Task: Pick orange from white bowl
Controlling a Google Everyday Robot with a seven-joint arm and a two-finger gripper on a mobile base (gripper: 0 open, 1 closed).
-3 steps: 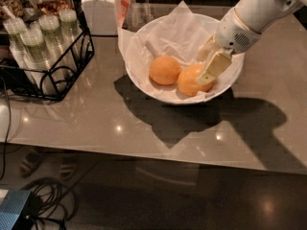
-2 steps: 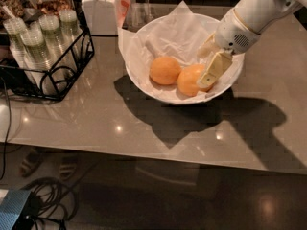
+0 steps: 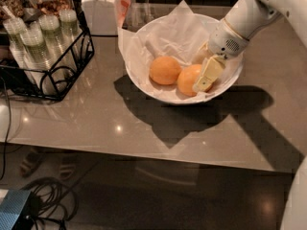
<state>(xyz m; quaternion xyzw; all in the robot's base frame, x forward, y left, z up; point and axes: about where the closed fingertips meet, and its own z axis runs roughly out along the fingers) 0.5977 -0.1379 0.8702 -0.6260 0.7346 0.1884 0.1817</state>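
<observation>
So the orange (image 3: 187, 80) is parked inside the white bowl (image 3: 144, 87), toward its right rim, probably kept from rolling by the crumpled paper (image 3: 177, 32). The tool (image 3: 202, 78) is angled down over that rim and laid against the fruit. Whether it's clamped yet can't be told.

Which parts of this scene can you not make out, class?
Camera view: right side of the orange, hidden behind the gripper inside the white bowl.
Camera view: the bowl's floor, covered by crumpled paper.
Camera view: upper part of the robot arm, cut off by the right edge.
Camera view: top of the white jar, cut off by the top edge.
</observation>
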